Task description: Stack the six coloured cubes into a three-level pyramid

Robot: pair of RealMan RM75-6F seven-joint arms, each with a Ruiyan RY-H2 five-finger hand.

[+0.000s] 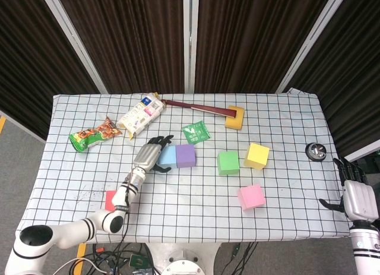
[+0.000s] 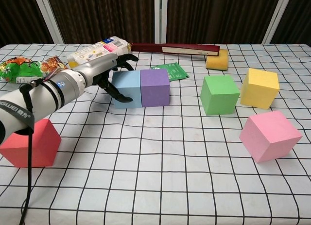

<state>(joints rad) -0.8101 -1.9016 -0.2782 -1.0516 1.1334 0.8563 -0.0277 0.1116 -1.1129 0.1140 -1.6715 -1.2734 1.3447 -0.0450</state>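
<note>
The light blue cube (image 1: pixel 168 155) and the purple cube (image 1: pixel 185 155) stand side by side, touching, at mid table. My left hand (image 1: pixel 148 156) lies against the blue cube's (image 2: pixel 127 88) left side, its fingers spread past the far corner and its thumb before the near face; it grips nothing. The green cube (image 1: pixel 228 162), yellow cube (image 1: pixel 256 155) and pink cube (image 1: pixel 251 196) sit apart to the right. The red cube (image 1: pixel 110 199) rests alone near the front left edge. My right hand (image 1: pixel 356 195) hangs open off the table's right front corner.
At the back lie a snack bag (image 1: pixel 94 134), a white carton (image 1: pixel 141 116), a green packet (image 1: pixel 195 132), and a hammer with a dark red handle (image 1: pixel 199 108) and a yellow head (image 1: pixel 235 116). A small round black object (image 1: pixel 315 151) sits by the right edge.
</note>
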